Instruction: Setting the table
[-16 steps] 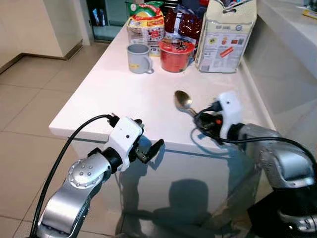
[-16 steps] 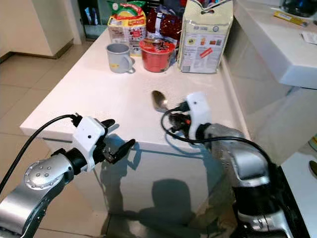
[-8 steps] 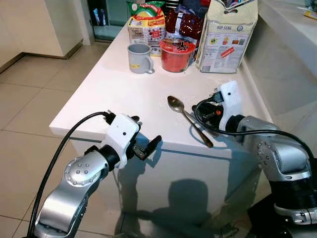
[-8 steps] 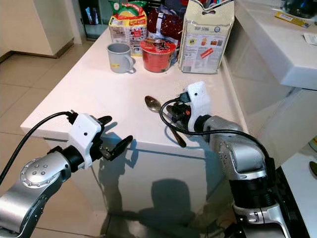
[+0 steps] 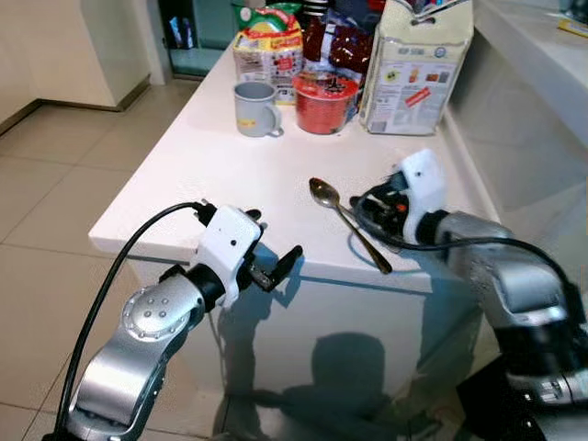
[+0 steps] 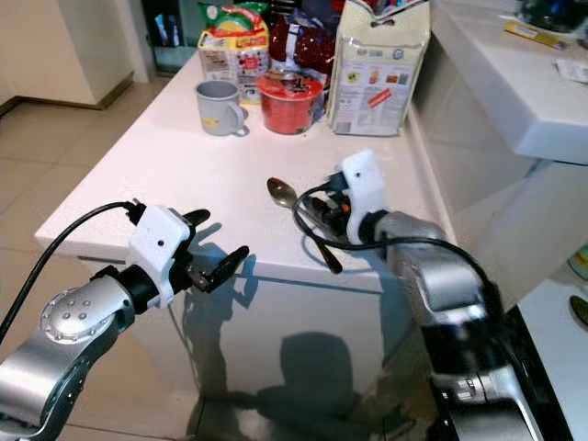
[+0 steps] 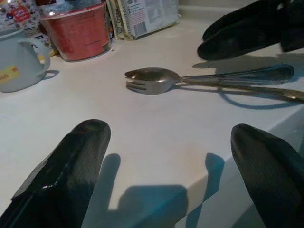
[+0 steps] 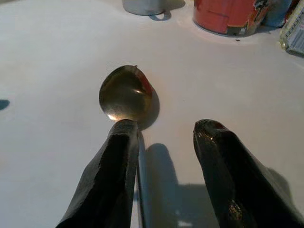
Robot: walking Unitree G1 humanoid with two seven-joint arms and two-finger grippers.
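The right gripper (image 8: 164,156), fingers spread, hovers just over the spoon (image 5: 342,217) and fork (image 7: 147,87) lying on the table (image 5: 211,165), apparently releasing them, while the left gripper (image 5: 276,266), also spread, waits off the near edge.

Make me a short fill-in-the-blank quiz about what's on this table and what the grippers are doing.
1. The spoon lies on the table on top of a ____.
2. The mug stands beside a ____ tub.
3. The right gripper is ____, over the spoon's handle.
4. The left gripper, at the table's near edge, holds ____.

Missing words: fork; red; open; nothing
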